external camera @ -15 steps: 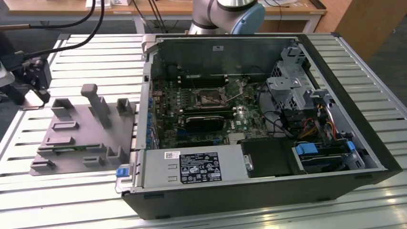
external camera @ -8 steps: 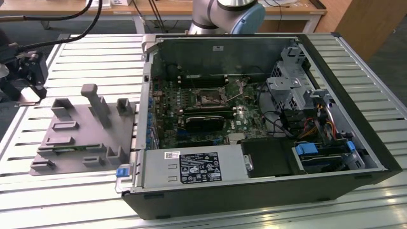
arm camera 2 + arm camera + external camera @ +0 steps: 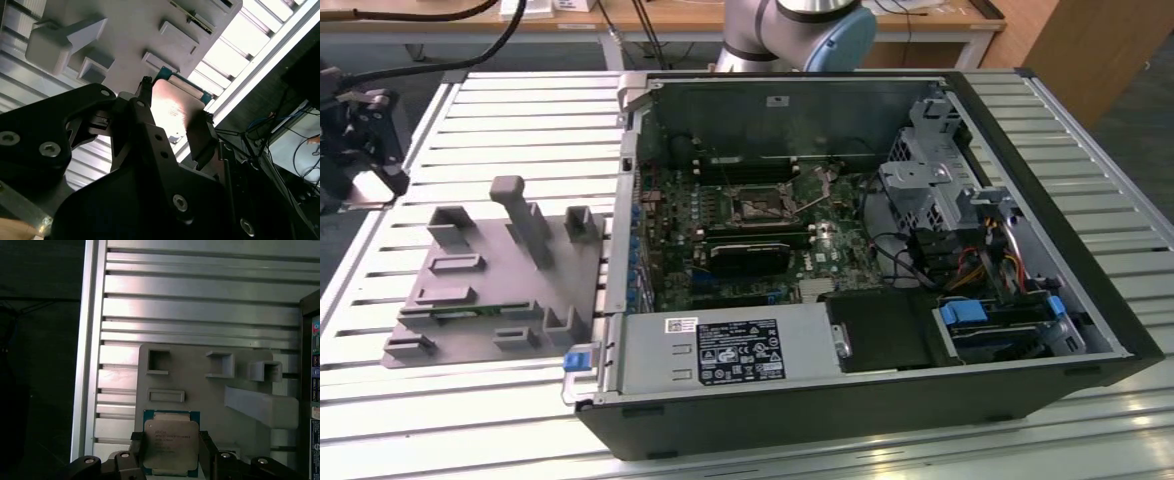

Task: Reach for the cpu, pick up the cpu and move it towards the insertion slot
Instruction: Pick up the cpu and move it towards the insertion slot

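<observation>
The cpu [image 3: 171,444], a thin square chip with a shiny metal top and a green border, sits between my gripper's [image 3: 172,452] two black fingers [image 3: 137,450]. The gripper is shut on the chip's opposite edges. In the second wrist view the cpu [image 3: 172,107] glints between the same fingers [image 3: 146,97], above the grey plastic fixture [image 3: 130,30]. In the exterior view the gripper [image 3: 371,180] hangs at the far left, beside the fixture [image 3: 494,290]. The insertion slot [image 3: 758,205], a dark square socket with a metal frame, lies on the motherboard inside the open computer case [image 3: 1067,200].
The grey fixture carries upright blocks and posts [image 3: 520,215]. A ribbed metal tabletop [image 3: 520,100] lies under everything, its edge [image 3: 90,340] close to the gripper. Inside the case are a black card [image 3: 747,255], a power supply [image 3: 720,350], drive bays and cables [image 3: 974,260].
</observation>
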Available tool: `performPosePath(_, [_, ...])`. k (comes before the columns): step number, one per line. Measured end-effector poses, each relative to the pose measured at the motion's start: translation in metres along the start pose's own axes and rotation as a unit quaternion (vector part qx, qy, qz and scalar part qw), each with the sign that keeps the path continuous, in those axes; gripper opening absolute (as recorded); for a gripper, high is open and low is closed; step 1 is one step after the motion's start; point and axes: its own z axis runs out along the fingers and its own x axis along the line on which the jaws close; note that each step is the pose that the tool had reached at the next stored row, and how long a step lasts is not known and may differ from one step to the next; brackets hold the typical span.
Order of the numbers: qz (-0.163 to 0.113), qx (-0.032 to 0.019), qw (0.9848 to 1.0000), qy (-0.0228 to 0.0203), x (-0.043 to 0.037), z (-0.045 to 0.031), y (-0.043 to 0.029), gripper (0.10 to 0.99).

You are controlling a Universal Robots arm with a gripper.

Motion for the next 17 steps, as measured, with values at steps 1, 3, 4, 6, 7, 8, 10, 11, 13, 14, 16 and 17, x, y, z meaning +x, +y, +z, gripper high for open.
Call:
performPosePath(1, [0.000, 0.0000, 1.0000, 0.0000, 0.0000, -0.0019, 0.0001, 0.529])
performPosePath(3, [0.000, 0.0000, 1.0000, 0.0000, 0.0000, -0.0052, 0.0004, 0.529])
performPosePath(4, [0.000, 0.0000, 1.0000, 0.0000, 0.0000, -0.0068, 0.0004, 0.529])
performPosePath(6, [0.000, 0.0000, 1.0000, 0.0000, 0.0000, -0.0102, 0.0007, 0.529])
performPosePath(7, [0.000, 0.0000, 1.0000, 0.0000, 0.0000, -0.0118, 0.0008, 0.529])
performPosePath(8, [0.000, 0.0000, 1.0000, 0.0000, 0.0000, -0.0134, 0.0009, 0.529])
performPosePath(10, [0.000, 0.0000, 1.0000, 0.0000, 0.0000, -0.0189, 0.0012, 0.529])
performPosePath(11, [0.000, 0.0000, 1.0000, 0.0000, 0.0000, -0.0210, 0.0014, 0.529])
performPosePath(13, [0.000, 0.0000, 1.0000, 0.0000, 0.0000, -0.0250, 0.0016, 0.529])
performPosePath(14, [0.000, 0.0000, 1.0000, 0.0000, 0.0000, -0.0269, 0.0018, 0.529])
performPosePath(16, [0.000, 0.0000, 1.0000, 0.0000, -0.0001, -0.0305, 0.0020, 0.529])
performPosePath(17, [0.000, 0.0000, 1.0000, 0.0000, -0.0001, -0.0319, 0.0021, 0.529])
